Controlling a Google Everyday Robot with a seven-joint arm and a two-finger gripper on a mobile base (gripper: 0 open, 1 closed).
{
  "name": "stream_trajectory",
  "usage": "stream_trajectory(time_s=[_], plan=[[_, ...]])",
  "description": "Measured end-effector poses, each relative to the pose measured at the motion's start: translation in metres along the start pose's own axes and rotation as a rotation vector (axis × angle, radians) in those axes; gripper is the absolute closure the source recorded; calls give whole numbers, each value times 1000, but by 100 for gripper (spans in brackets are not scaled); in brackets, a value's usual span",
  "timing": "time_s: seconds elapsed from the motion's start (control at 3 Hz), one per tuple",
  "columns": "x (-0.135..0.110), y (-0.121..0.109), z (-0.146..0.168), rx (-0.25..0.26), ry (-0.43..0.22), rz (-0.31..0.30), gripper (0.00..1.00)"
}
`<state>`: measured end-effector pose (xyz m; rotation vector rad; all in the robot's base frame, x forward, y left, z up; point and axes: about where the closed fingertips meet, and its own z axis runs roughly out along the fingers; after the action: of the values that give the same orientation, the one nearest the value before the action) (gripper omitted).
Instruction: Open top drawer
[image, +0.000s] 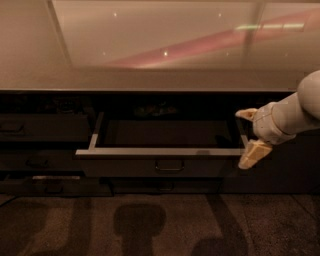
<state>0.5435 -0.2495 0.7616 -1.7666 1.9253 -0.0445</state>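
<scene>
The top drawer (125, 168) is the wide dark grey front in the middle of the cabinet. It stands pulled out, with its pale top rim (160, 151) and side rails showing and a dark inside. Its small loop handle (169, 166) sits at the centre of the front. My gripper (248, 135), on a white arm coming in from the right, is at the drawer's right end. Its cream fingertips (250, 155) are spread apart, one above and one below the rim's level, and hold nothing.
A glossy countertop (150, 77) overhangs the cabinet. Narrower drawer fronts (40, 129) stand at the left, and lower fronts (55, 186) sit slightly out beneath. Carpet (150, 225) with shadows lies in front.
</scene>
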Motion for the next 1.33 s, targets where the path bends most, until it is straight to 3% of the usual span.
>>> stream_trajectory(time_s=[0.33,0.67,1.33], plan=[[-7,-2,-24,31,4,-5,0],[-8,-2,-26,33,5,-5,18],[-8,-2,-26,33,5,-5,63]])
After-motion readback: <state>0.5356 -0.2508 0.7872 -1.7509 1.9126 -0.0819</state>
